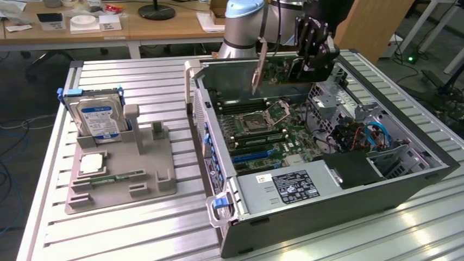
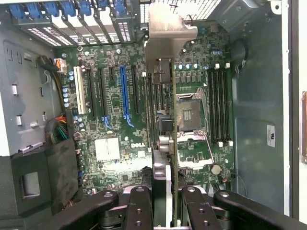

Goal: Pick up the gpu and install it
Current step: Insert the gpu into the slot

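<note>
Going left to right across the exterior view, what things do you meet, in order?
hard drive → gpu → gripper clamped on it → blue cables

Showed a ribbed metal worktop (image 1: 108, 228) under even indoor light. Had a wooden desk (image 1: 167, 27) behind, strewn with white boxes (image 1: 85, 23) and a black round base (image 1: 156, 12). Revealed dark grey floor (image 1: 29, 92), with cables (image 1: 11, 179) trailing at the exterior view's left.
</note>
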Controlling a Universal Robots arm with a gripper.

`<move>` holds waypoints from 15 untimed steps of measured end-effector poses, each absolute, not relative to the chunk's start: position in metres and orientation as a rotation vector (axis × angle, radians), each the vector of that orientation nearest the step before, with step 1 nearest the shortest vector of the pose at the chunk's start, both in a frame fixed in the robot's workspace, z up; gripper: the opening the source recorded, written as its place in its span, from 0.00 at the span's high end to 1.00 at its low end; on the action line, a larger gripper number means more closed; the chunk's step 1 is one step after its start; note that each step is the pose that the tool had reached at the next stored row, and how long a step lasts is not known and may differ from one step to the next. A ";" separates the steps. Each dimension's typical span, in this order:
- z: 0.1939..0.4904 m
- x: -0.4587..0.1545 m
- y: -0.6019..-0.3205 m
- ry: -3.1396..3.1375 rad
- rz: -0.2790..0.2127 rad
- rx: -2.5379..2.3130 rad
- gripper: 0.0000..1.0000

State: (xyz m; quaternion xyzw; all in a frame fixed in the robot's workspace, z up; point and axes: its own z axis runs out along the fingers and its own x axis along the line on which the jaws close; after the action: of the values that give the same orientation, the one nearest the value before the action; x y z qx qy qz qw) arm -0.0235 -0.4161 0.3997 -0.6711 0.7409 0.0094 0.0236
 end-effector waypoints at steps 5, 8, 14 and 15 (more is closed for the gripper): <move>0.399 -0.023 -0.416 2.279 0.012 -2.075 0.72; 0.398 -0.024 -0.416 2.279 0.013 -2.075 0.72; 0.398 -0.024 -0.420 2.279 0.013 -2.075 0.72; 0.398 -0.024 -0.421 2.279 0.013 -2.075 0.72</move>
State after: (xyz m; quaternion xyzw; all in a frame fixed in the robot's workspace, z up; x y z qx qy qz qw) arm -0.0236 -0.4210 0.3979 -0.6729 0.7391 0.0041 0.0297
